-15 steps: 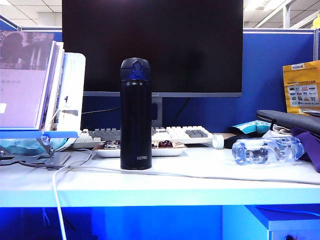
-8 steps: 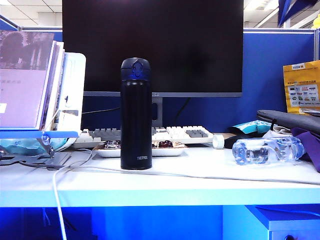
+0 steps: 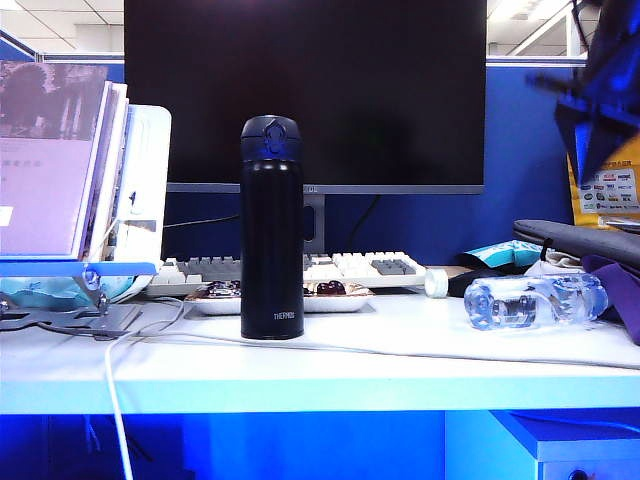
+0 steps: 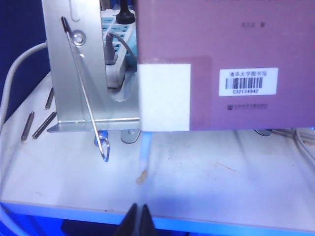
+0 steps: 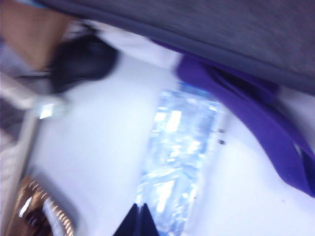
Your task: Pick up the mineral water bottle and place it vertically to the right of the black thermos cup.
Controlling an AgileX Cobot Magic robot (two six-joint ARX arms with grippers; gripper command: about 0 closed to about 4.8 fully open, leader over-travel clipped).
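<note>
The black thermos cup [image 3: 271,228] stands upright at the middle of the white table, in front of the monitor. The mineral water bottle [image 3: 535,300] is clear and crinkled and lies on its side at the right, against a purple cloth. My right gripper [image 3: 590,150] is a blurred dark shape high above the bottle. In the right wrist view its fingertips [image 5: 139,211] are shut and empty, with the bottle [image 5: 179,152] below them. My left gripper [image 4: 139,212] is shut and empty over the table's front edge, facing a book stand; it is out of the exterior view.
A keyboard [image 3: 340,267] and a tray [image 3: 330,300] lie behind the thermos cup. A white roll of tape [image 3: 436,283] sits left of the bottle. A grey bag [image 3: 580,240] and purple cloth [image 3: 620,300] crowd the right. A book stand [image 3: 90,200] fills the left; a white cable [image 3: 400,350] crosses the table.
My right arm has come down into the top right of the exterior view, blurred by motion. The bottle and the thermos cup have not moved.
</note>
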